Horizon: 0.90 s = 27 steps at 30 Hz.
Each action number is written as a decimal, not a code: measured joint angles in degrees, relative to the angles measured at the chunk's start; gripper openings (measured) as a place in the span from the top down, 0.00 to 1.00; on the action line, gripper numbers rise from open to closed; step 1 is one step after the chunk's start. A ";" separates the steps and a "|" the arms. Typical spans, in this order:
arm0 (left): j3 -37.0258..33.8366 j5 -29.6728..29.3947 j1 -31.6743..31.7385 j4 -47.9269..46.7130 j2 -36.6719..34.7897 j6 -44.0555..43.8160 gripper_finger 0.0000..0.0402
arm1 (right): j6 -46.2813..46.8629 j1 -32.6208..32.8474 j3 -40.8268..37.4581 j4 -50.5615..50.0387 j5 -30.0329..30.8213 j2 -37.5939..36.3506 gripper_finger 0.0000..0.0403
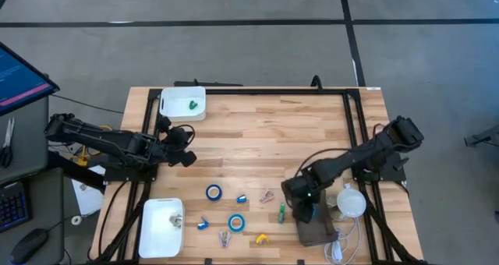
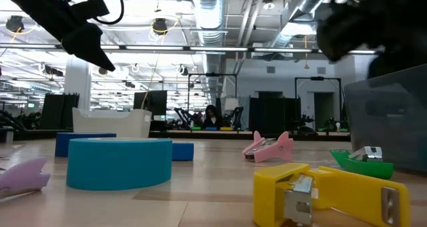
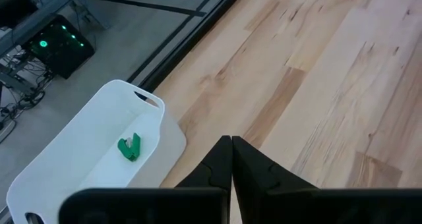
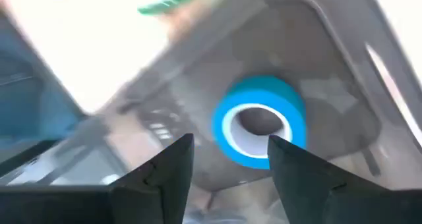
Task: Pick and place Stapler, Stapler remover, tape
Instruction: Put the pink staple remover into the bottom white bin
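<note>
The left end effector [image 1: 187, 159] hovers clenched at the counter's [image 1: 257, 132] 9 o'clock. Two tape rolls [image 1: 214, 192] lie near 6 o'clock. At 4 o'clock the right end effector [image 1: 306, 212] — fingers released — hangs over a dark tray [image 1: 320, 232] holding a third blue roll [image 4: 258, 122].

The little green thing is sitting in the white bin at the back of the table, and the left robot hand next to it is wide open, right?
Not quite. The green thing is in the white bin at the back, but the left gripper is shut, not wide open. The left wrist view shows its two dark fingers pressed together with no gap.
</note>
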 joint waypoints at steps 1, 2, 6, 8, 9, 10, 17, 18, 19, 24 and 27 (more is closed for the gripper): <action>-0.02 0.00 0.01 0.02 0.00 0.00 1.00 | -0.76 -0.83 0.94 -0.11 -1.34 0.00 0.56; -0.02 0.00 0.00 0.02 0.00 0.00 1.00 | -1.38 -1.62 1.93 -0.28 -2.82 0.00 0.57; -0.02 0.00 0.01 0.02 0.00 0.00 1.00 | -3.68 -4.65 5.85 -0.43 -7.36 0.00 0.63; -0.02 0.00 0.01 0.00 0.00 0.00 1.00 | -5.32 -6.06 7.92 -0.37 -8.53 -0.02 0.66; -0.02 0.00 0.00 0.00 0.00 0.00 1.00 | -6.31 -6.73 8.92 -0.40 -8.87 -0.02 0.67; -0.02 0.00 0.00 0.00 0.00 0.00 1.00 | -7.50 -7.36 9.93 -0.38 -8.85 -0.02 0.68; -0.02 0.00 0.00 -0.02 0.00 0.00 1.00 | -15.72 -10.78 14.20 1.94 -5.83 -0.04 0.74; -0.02 0.00 0.00 -0.02 0.00 0.00 1.00 | -17.20 -11.08 14.37 2.23 -4.91 -0.04 0.75; -0.02 0.00 0.00 -0.02 0.00 0.00 1.00 | -18.78 -11.31 14.43 2.23 -3.81 -0.04 0.75; -0.02 0.00 0.00 -0.05 0.00 0.02 1.00 | -27.80 -11.53 14.45 1.75 4.26 -0.04 0.76; -0.02 0.00 0.01 -0.05 0.00 0.02 1.00 | -32.88 -11.37 14.45 1.79 7.73 -0.04 0.76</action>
